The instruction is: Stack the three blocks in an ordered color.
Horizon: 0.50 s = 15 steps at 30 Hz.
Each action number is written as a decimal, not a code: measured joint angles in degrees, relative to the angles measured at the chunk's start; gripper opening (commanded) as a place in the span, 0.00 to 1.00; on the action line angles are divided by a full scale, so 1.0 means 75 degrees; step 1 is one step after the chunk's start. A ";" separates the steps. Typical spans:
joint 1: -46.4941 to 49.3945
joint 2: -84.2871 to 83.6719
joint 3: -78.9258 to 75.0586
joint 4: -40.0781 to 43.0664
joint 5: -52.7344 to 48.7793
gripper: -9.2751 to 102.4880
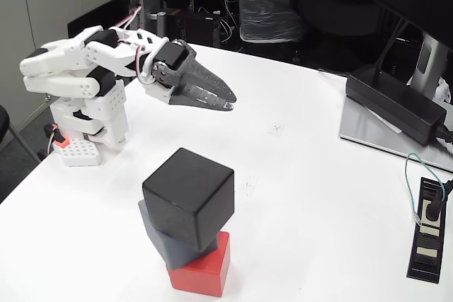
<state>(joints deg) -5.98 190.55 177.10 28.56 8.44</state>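
The three blocks stand in one stack near the front of the white table (304, 175) in the fixed view. A red cube (205, 268) is at the bottom, a blue-grey cube (166, 240) rests on it, and a black cube (188, 197) sits on top, twisted and leaning a little. My gripper (228, 100) hangs in the air behind and above the stack, well apart from it. Its dark fingers lie together with nothing between them.
The white arm's base (85, 122) stands at the table's left edge. A long black power brick (393, 100) lies on a grey monitor stand at the right. A black power strip (428, 230) with a cable lies near the right edge.
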 measured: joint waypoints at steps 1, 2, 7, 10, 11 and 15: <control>-0.0070 0.0000 0.0000 0.0129 -0.0070 0.12; -0.0141 0.0000 0.0000 0.0246 -0.0152 0.12; -0.0141 0.0000 0.0000 0.0762 -0.0281 0.12; -0.0141 0.0000 0.0000 0.0996 -0.0305 0.12; -0.0141 0.0000 0.0000 0.1078 -0.0305 0.12; -0.0141 0.0000 0.0000 0.1277 -0.0305 0.12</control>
<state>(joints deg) -7.03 190.55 177.10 38.14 6.15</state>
